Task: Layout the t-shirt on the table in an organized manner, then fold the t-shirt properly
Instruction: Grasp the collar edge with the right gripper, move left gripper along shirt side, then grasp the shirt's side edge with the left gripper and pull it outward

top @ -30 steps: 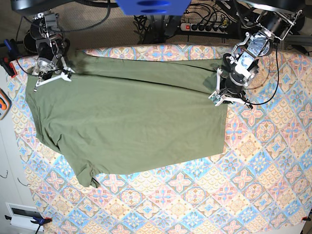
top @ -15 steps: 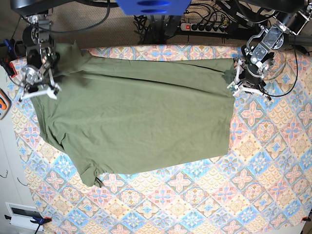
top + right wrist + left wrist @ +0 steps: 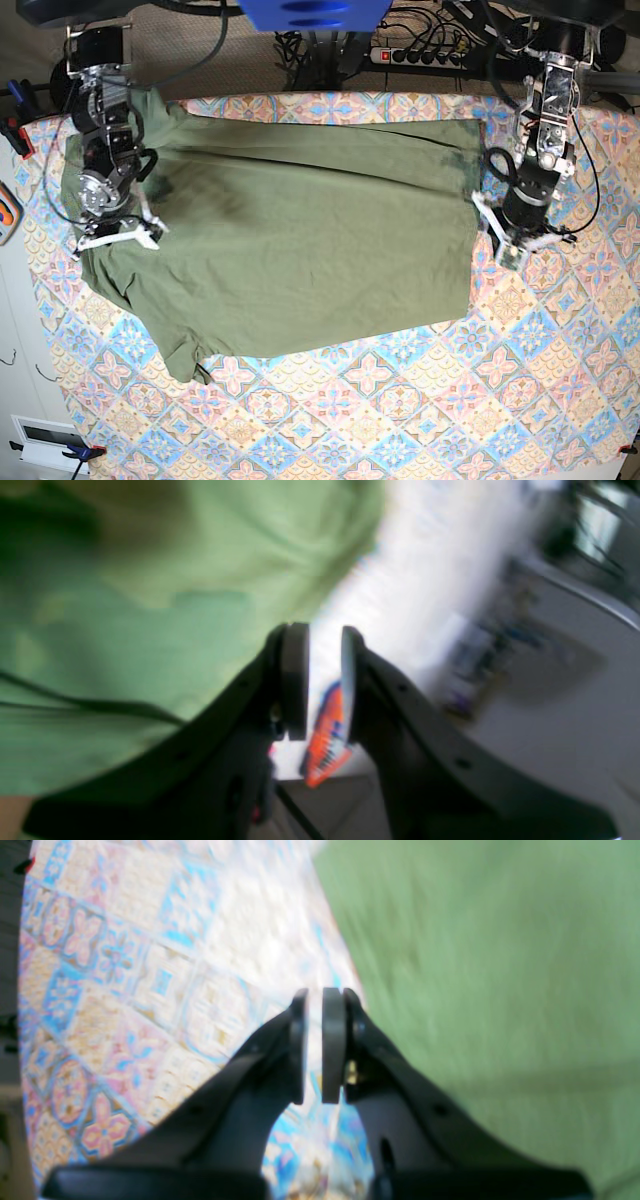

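T-shirt (image 3: 290,235) spread flat on table (image 3: 480,400) for folding; left gripper (image 3: 314,1045) nearly pressed together, empty — right gripper (image 3: 325,685) slightly parted, holding nothing.

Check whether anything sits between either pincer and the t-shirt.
Nothing visible does. The left pincer hangs over bare table beside the t-shirt's edge; the right pincer is directly above its other end.
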